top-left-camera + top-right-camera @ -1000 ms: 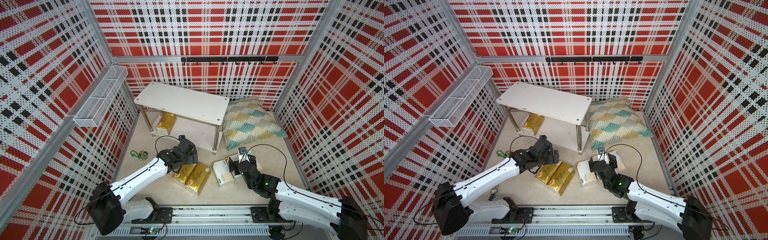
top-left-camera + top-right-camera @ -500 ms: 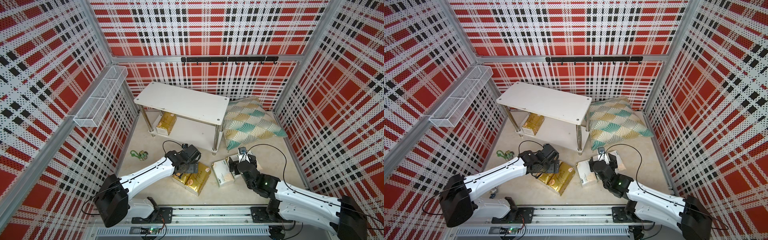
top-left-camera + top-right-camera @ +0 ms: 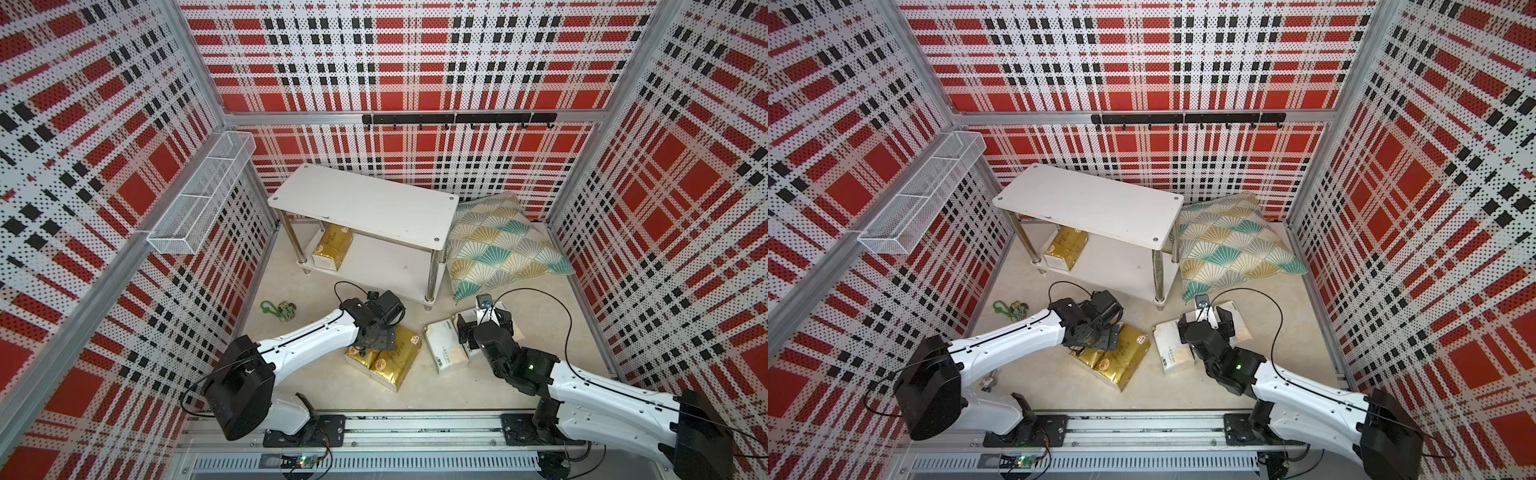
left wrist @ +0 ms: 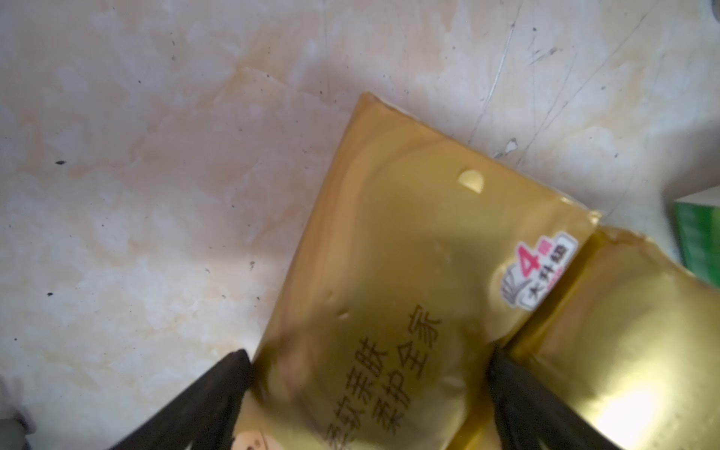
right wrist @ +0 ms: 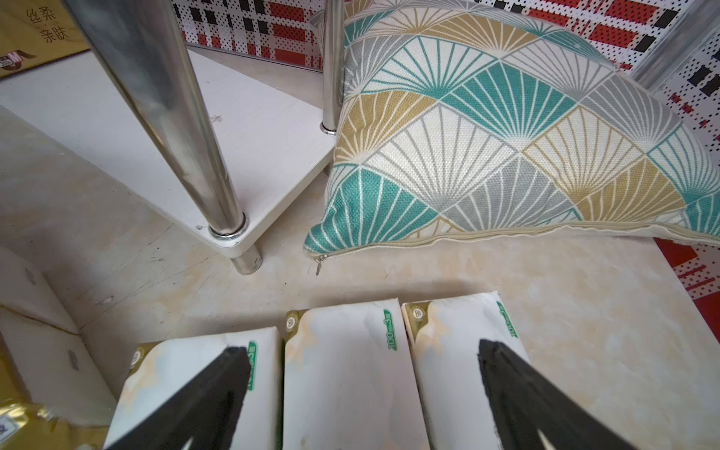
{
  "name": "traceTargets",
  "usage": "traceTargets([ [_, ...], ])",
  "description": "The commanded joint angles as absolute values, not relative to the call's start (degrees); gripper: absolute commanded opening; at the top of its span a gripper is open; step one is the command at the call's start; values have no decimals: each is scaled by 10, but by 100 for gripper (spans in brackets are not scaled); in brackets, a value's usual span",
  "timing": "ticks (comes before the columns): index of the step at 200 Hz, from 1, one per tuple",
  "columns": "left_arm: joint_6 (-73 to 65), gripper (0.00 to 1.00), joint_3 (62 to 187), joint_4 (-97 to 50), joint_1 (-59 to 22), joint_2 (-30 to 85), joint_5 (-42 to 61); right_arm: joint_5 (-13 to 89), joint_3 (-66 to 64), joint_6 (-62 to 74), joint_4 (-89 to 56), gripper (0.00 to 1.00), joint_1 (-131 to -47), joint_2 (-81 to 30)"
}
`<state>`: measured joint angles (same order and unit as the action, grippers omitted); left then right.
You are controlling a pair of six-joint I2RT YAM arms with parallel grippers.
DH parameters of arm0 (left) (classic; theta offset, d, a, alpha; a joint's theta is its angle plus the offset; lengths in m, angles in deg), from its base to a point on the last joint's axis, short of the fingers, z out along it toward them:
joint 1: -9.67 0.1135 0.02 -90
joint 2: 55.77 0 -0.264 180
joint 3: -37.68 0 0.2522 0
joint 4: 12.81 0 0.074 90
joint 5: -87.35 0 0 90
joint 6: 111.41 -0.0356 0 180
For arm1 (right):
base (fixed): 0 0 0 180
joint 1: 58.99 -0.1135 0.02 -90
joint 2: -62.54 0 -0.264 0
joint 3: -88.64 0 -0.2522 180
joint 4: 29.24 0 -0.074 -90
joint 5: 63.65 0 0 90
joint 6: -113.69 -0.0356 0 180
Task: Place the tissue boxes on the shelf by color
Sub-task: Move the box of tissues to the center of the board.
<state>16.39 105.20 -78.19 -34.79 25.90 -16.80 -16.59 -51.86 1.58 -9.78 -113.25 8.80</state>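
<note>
Two gold tissue boxes [image 3: 397,359] [image 3: 1127,357] lie side by side on the floor. My left gripper [image 4: 368,356] [image 3: 380,334] is open and low over them, its fingers [image 4: 230,378] straddling one gold pack [image 4: 389,253]; the other finger sits at the seam with its neighbour [image 4: 623,331]. A third gold pack [image 3: 332,245] rests on the lower board of the shelf [image 3: 365,203] [image 3: 1088,203]. Three white packs lie in a row; my right gripper [image 5: 362,350] [image 3: 482,324] hangs open over the middle one [image 5: 346,350], its fingertips over the outer two.
A fan-patterned pillow [image 3: 498,249] [image 5: 506,136] leans beside the shelf's right legs. A white wire basket [image 3: 203,199] hangs on the left wall. A small green trinket [image 3: 276,309] lies on the floor at the left. A black hook rail [image 3: 457,118] runs along the back wall.
My left gripper has swung from the shelf's front toward me and come down over the two gold packs. The right arm has not moved.
</note>
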Motion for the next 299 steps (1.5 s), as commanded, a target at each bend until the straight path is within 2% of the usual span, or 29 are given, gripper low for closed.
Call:
traceTargets([
  [1,151,99,1038,-766,-329,263,-162,-177,-512,16,-107,100,-1134,89],
  [105,203,100,956,-669,-206,182,-145,-169,-512,17,-115,100,-1135,81],
  [228,201,91,907,-604,-114,160,-161,-162,-520,23,-132,100,-1135,79],
  [299,116,90,941,-563,26,206,-168,-149,-520,25,-152,100,-1135,60],
])
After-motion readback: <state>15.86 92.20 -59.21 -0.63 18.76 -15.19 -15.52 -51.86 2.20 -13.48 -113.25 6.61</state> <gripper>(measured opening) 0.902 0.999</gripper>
